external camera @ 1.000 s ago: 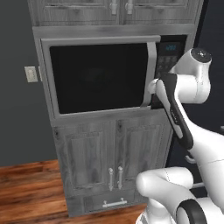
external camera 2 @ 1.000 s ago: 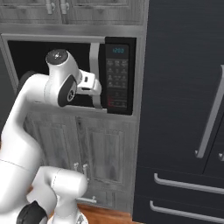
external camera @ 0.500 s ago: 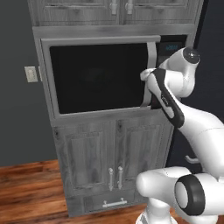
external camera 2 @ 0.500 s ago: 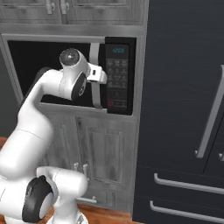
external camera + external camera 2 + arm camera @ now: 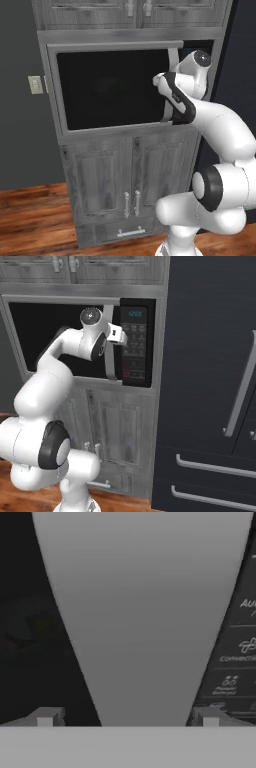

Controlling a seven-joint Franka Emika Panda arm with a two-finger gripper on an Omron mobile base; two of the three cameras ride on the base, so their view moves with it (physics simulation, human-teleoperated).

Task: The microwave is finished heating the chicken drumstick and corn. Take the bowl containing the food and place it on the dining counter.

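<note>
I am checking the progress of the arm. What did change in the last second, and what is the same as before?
The gripper moved forward and a little up to the microwave's door handle; the open jaws now straddle the handle without clamping it. The door stays closed, and the keypad panel and the cabinets below are unchanged.

Arm raised from base, elbow bent, forearm reaching forward and up to chest height. Wrist turned so hand points straight ahead. Gripper level, jaws spread to full width, microwave door handle between them. Two light grey fingertips at equal height, well apart, at either side of lower hand view. Hand seen from left base view at end of dark wrist joint; in right base view hand juts rightward from upper link.
</note>
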